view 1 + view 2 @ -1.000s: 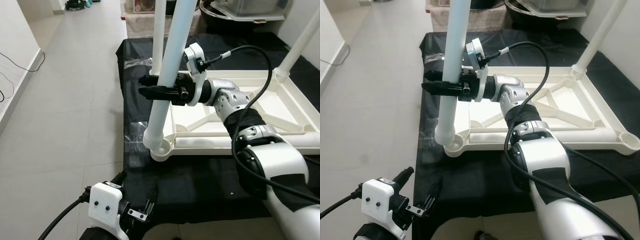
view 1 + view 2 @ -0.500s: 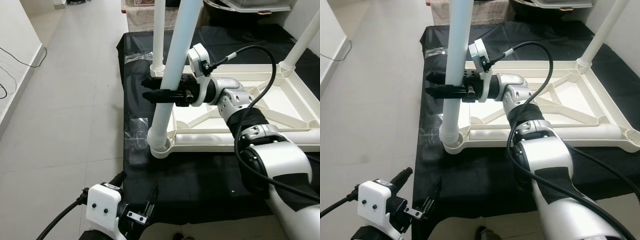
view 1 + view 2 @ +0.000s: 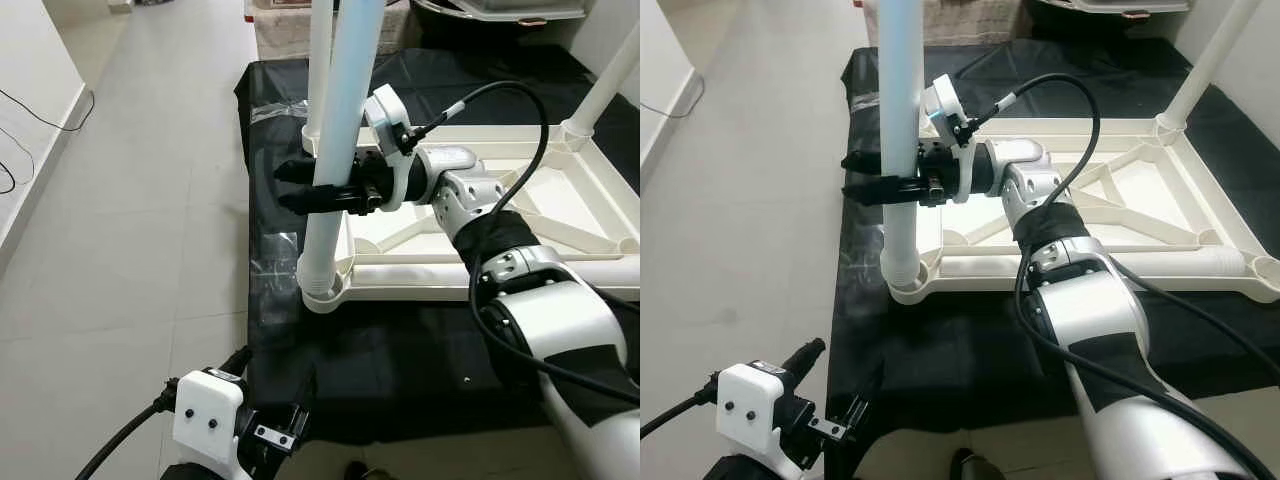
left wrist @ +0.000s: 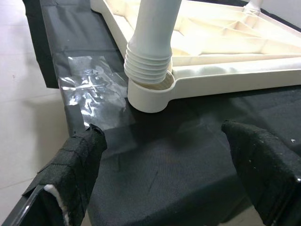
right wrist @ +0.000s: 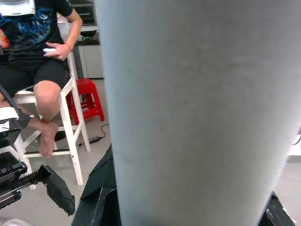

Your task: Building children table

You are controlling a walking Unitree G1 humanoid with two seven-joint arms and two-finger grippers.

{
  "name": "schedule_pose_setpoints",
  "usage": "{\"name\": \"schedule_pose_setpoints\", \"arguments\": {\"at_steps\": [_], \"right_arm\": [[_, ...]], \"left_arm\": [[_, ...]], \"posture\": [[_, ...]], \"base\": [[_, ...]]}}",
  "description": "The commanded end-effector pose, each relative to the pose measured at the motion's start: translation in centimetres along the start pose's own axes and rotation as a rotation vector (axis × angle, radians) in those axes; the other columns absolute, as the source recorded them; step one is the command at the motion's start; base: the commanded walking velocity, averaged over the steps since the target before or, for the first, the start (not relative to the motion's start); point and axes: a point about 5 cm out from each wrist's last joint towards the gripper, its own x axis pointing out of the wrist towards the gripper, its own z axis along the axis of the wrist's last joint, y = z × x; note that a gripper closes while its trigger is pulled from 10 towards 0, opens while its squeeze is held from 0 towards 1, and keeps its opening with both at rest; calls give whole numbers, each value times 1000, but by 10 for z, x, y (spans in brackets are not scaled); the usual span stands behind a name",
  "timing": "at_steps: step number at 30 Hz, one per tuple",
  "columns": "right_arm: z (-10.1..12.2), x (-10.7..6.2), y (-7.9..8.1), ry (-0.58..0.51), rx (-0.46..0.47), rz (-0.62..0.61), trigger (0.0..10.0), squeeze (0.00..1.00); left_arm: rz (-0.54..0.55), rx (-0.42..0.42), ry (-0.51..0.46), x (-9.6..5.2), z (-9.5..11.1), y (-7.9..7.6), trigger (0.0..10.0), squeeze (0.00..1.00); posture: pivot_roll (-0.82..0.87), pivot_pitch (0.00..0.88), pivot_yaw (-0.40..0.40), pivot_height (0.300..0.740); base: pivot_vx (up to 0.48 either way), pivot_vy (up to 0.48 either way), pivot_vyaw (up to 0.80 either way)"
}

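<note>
The tabletop [image 3: 560,215] lay upside down on a black sheet [image 3: 400,350] spread over a table, ribbed underside up. The right gripper [image 3: 300,186] reached across the tabletop's near left corner and its two black fingers were closed around a white leg [image 3: 335,150], one finger on each side, at about mid-height of the part in view. The leg stood nearly upright, its ribbed end [image 4: 148,63] sitting at the mouth of the corner socket [image 4: 150,92]; in the left wrist view the rings were all exposed above the socket rim, so the leg appeared entered but not pushed home. Two more legs, one at the far left corner [image 3: 320,60] and one at the far right corner [image 3: 610,85], already stood in their sockets. The left gripper [image 4: 164,169] hung low at the near edge of the sheet, fingers wide apart and empty, pointing toward the socket. A piece of clear plastic film [image 4: 89,96] lay on the sheet beside the corner. In the right wrist view a person [image 5: 40,52] sat on a white stool [image 5: 70,122] beyond the leg. The step in hand was judged to be fitting the third leg. The next move would call for holding the leg plumb over the socket and pushing it straight down into place; a tilted leg could jam.
</note>
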Motion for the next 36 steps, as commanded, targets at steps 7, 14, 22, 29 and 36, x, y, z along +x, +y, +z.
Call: {"name": "schedule_pose_setpoints", "arguments": {"at_steps": [7, 14, 22, 29, 36], "right_arm": [[-4, -5, 6, 13, -2, 34, 10000, 0], [1, -4, 11, 23, -32, 69, 10000, 0], [6, -1, 16, 21, -59, 118, 10000, 0], [12, -5, 13, 2, -68, 100, 10000, 0], [10, -2, 20, -15, -38, 149, 10000, 0]], "left_arm": [[12, 26, 23, -2, -2, 3, 10000, 0], [14, 30, 23, -1, -3, 4, 10000, 0], [18, 36, 22, 0, -2, 5, 10000, 0], [20, 36, 21, 0, -2, 5, 10000, 0], [24, 43, 22, 0, -3, 7, 10000, 0]], "posture": [[79, 248, -38, 740], [80, 248, -36, 740], [80, 246, -32, 740], [81, 245, -32, 740], [80, 238, -33, 740]], "base": [[0, 0, 0], [0, 0, 0], [0, 0, 0], [0, 0, 0], [0, 0, 0]]}}
